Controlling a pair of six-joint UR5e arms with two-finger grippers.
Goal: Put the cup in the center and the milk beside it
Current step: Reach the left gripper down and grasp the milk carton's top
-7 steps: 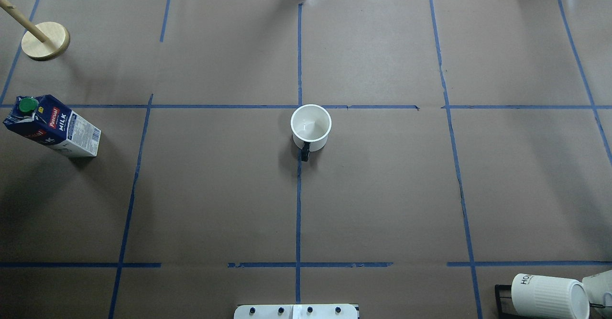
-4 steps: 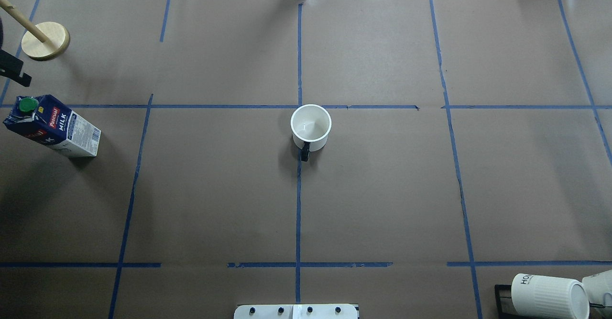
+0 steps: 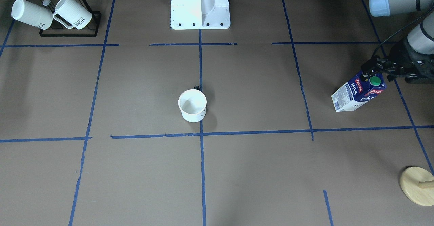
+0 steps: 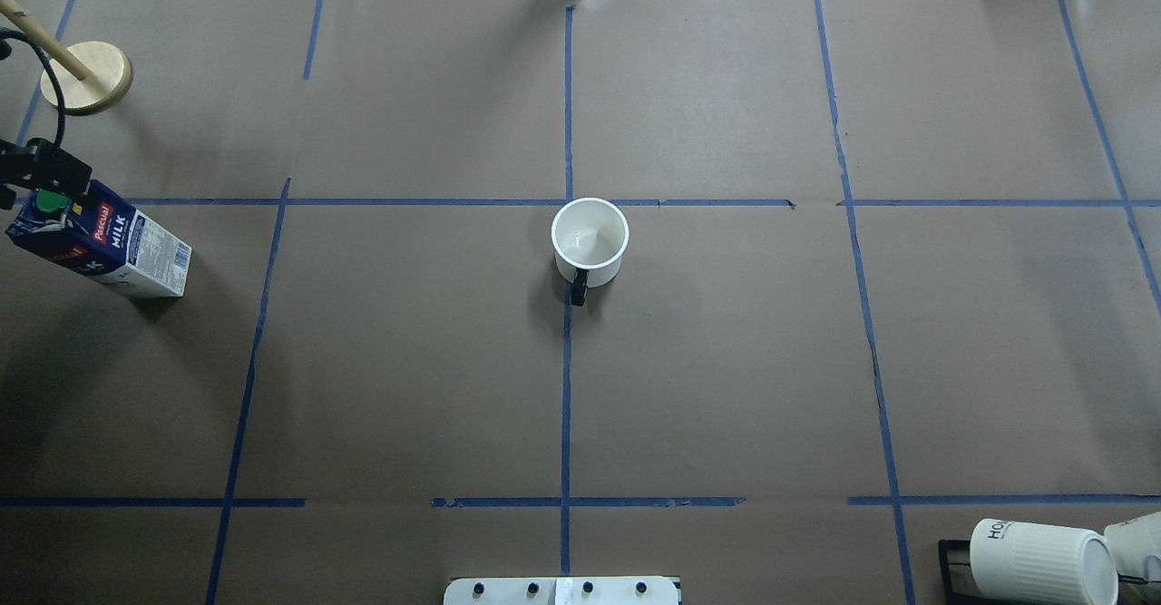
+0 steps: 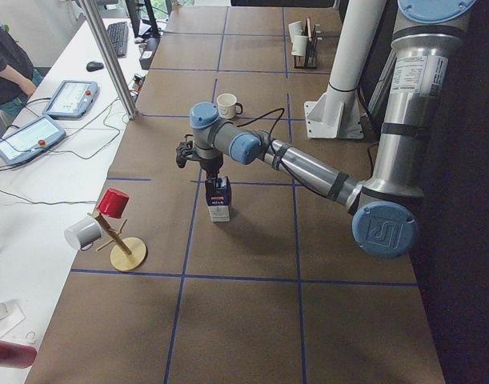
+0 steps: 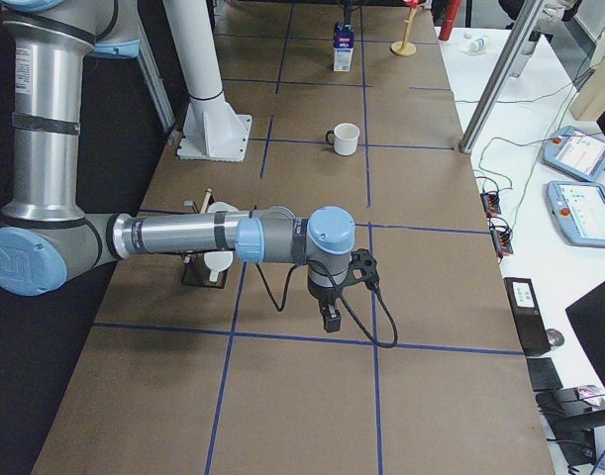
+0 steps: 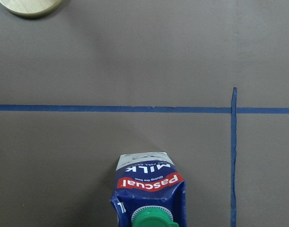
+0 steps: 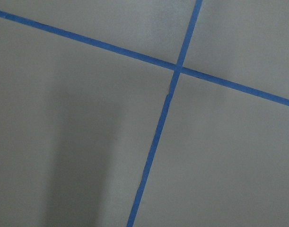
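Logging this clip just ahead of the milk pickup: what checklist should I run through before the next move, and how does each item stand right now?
1. Cup upright in the middle, by the tape crossing: ok.
2. Milk carton upright, green cap on: ok.
3. Left gripper lined up over the carton's top: ok, it hangs just above the cap.
4. Left fingers spread wide enough for the carton: ok, they are fully open.
5. Paper between carton and cup free of other things: ok.
6. Right gripper away from the cup: ok, it hangs high over bare paper toward the robot's right end.
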